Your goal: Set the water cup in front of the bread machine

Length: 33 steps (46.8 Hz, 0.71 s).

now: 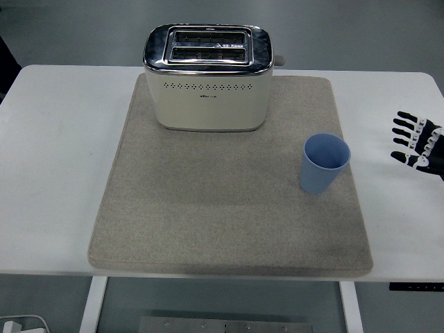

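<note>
The blue water cup (325, 163) is stood upright on the grey mat (208, 208), right of the bread machine (208, 78); the right hand (418, 144) is held spread, empty, at the desk's (55, 152) right edge

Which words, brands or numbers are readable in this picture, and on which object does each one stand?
Toaster: a small dark mark on its front, under the row of holes; too small to read.
Blue cup: no text visible.
Grey mat: no text visible.

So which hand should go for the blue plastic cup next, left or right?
Right. The right hand, fingers spread, hovers just right of the blue plastic cup on the grey felt mat; no left hand is in view.
</note>
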Tool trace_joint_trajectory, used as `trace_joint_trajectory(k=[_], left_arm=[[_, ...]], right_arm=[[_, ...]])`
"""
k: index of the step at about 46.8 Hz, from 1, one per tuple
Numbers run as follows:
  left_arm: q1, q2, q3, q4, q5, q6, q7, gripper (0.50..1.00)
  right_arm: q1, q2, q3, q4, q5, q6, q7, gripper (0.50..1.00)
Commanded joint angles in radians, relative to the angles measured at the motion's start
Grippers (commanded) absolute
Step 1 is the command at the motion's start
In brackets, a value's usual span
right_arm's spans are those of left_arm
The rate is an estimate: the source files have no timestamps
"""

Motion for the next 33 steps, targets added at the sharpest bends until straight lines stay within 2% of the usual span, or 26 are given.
trace_joint_trajectory(k=[1,11,19,23,27,33], left_arm=[[0.0,0.0,0.0,-0.001,0.0,0.0,0.0,1.0],[0.0,0.0,0.0,0.0,0.0,0.0,0.0,1.0],[0.0,0.0,0.0,0.0,0.0,0.0,0.0,1.0],[0.0,0.0,0.0,0.0,0.0,-0.002,0.0,1.0],[0.0,0.0,0.0,-0.001,0.0,0.0,0.0,1.0],[0.0,0.0,0.0,0.0,0.0,-0.002,0.0,1.0]], right_arm=[[0.032,-0.035,0.006,0.035,0.037,-0.055,0.0,0.919],[0.067,-0.101,0.032,0.11,0.19,-0.114,0.0,0.917],[0.079,-0.154,0.032,0.221,0.281,-0.199,0.0,0.919],[0.081,-0.173,0.031,0.256,0.281,-0.23,0.0,0.917],[0.078,-0.179,0.022,0.256,0.266,-0.226,0.0,0.919],[0.058,-0.191,0.011,0.255,0.114,-0.226,0.0,0.917]])
